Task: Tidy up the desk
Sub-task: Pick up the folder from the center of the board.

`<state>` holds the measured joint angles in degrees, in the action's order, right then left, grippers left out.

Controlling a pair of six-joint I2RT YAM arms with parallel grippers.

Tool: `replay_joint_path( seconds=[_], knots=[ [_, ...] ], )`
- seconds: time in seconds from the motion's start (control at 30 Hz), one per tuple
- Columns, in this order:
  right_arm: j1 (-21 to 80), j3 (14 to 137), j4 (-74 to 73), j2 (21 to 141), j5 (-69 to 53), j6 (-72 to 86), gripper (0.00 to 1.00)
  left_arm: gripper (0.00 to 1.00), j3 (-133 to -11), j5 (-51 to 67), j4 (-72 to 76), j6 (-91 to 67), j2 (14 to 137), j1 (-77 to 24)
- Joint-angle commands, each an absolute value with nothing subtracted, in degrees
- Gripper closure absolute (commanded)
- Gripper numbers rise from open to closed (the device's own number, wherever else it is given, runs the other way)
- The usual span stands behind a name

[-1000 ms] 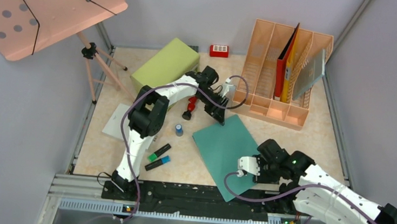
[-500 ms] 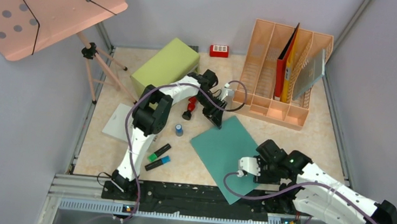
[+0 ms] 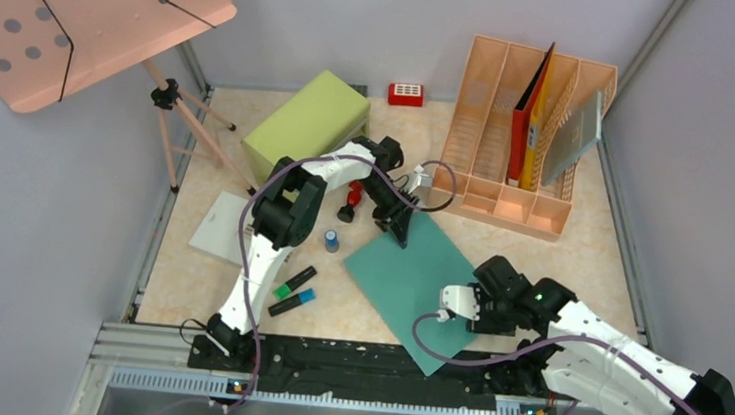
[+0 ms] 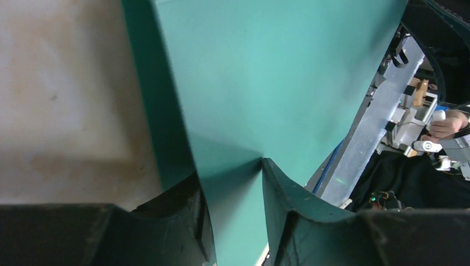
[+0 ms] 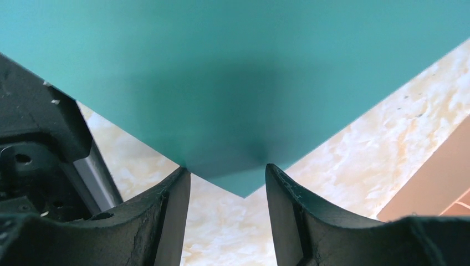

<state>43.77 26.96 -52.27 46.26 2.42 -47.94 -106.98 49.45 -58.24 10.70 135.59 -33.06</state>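
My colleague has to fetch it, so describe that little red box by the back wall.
On the desk, find the peach file rack, far right. Just left of it, before the green cabinet, lies the small red box. It alone has a white grid on top.

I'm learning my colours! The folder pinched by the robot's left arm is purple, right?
Not purple. The folder pinched in the left end effector is teal, as the left wrist view shows.
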Motion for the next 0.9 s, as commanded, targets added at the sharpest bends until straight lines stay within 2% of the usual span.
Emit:
replay_joint_path(
  seconds=[0.0,0.07,0.17,0.2,0.33,0.43,0.67,0.77,0.87],
  knots=[
    [43.40,28.99,-35.22,45.93,2.72,-48.34,0.49,0.65,-107.31,57.31,-61.29,9.65,135.91,-36.74],
    [43.40,28.90,-35.09,45.89,3.01,-48.06,0.49,0.74,-107.51,57.75,-60.85,9.30,135.48,-36.74],
    [43.04,29.26,-35.35,45.36,2.79,-47.73,0.42,0.98,-108.08,57.22,-61.25,9.67,134.38,-36.74],
    [42.83,29.63,-35.62,44.86,2.40,-47.71,0.39,1.00,-108.28,56.60,-61.49,9.88,133.79,-36.74],
    [42.53,32.58,-38.83,42.74,-2.01,-47.24,0.22,1.00,-108.85,53.84,-62.22,11.51,130.41,-36.66],
    [42.54,37.23,-44.49,42.83,-10.22,-47.11,0.16,1.00,-110.78,51.83,-63.26,12.13,128.81,-36.58],
    [42.51,48.58,-57.21,47.06,-26.20,-47.38,0.13,1.00,-115.56,49.57,-63.90,10.87,126.54,-36.65],
    [42.54,50.48,-60.39,47.24,-26.35,-48.46,0.13,1.00,-115.68,49.34,-63.21,10.76,125.88,-36.66],
    [42.52,49.59,-62.62,45.53,-21.54,-50.04,0.13,1.00,-116.16,49.87,-63.88,12.21,126.09,-36.57]
  ],
)
